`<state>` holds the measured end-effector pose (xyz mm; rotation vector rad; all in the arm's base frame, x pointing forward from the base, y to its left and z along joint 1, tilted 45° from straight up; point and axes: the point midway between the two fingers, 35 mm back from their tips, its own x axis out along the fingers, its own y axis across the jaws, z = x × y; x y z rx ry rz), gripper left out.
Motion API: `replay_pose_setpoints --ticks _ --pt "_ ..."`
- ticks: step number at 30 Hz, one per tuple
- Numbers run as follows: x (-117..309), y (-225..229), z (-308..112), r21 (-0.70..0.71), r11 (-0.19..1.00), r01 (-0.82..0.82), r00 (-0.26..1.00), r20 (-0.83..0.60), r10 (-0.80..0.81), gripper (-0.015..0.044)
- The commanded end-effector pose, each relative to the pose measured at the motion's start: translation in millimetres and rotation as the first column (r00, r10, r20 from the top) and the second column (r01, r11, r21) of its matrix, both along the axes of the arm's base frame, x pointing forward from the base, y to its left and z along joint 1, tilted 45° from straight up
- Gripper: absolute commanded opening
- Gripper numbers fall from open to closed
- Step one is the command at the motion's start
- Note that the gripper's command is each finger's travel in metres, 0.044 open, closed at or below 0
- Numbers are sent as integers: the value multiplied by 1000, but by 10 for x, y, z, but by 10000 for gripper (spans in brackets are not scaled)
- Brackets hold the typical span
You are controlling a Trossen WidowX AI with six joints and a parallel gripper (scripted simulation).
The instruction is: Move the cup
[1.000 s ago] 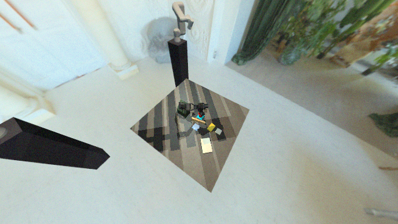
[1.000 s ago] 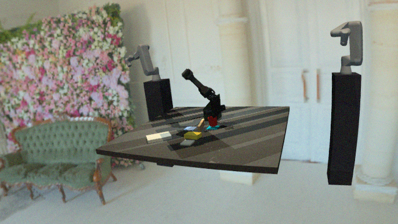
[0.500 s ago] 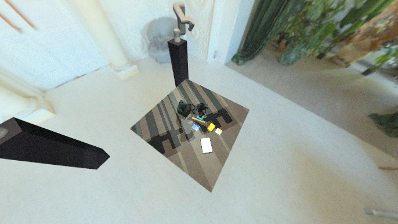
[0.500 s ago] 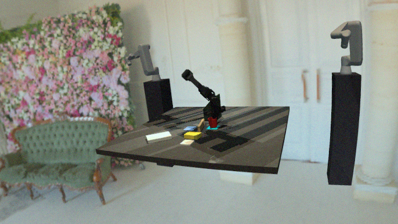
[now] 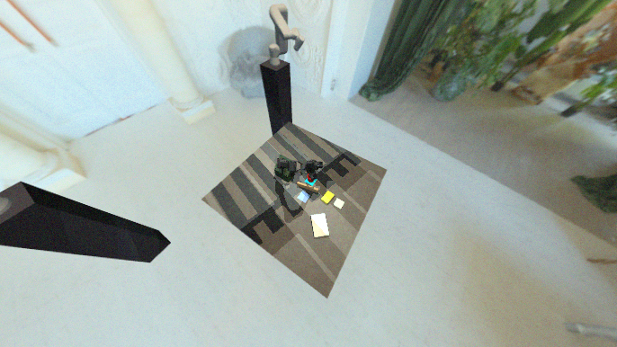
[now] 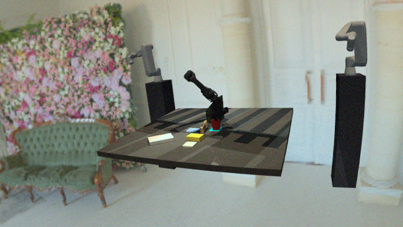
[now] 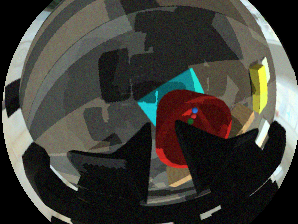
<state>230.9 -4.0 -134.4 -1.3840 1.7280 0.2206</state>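
The red cup [image 5: 310, 178] [image 6: 215, 124] [image 7: 220, 107] stands upright on the cyan pad [image 6: 211, 130] [image 7: 147, 106]. A blue, a red and a green marble [image 7: 190, 121] lie inside it. My gripper [image 7: 163, 125] points down at the cup with its fingers a little apart. In the wrist view one finger reaches over the cup's opening and the other is outside, with the near wall between them and a gap showing. The gripper is open and does not clamp the wall. The light blue pad [image 5: 303, 197] [image 6: 192, 130] is bare. The cup's far base edge is hidden.
A low wooden bar [image 5: 308, 187] [image 6: 203, 127] stands between the two pads. A yellow block [image 5: 327, 197] [image 6: 195, 137] [image 7: 259, 89], a small cream square [image 5: 339, 203] [image 6: 190, 144] and a white box [image 5: 319, 226] [image 6: 160, 139] lie farther off on the table.
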Motion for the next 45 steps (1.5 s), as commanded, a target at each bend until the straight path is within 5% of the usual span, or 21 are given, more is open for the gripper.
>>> replay_pose_setpoints --ticks 1,37,45 --pt "4 14 10 1 1000 1 1000 2 -1 128" --pt "-29 347 389 -2 1000 -5 1000 -2 5 128" --pt "-30 313 360 -9 1000 -8 1000 -7 8 338"
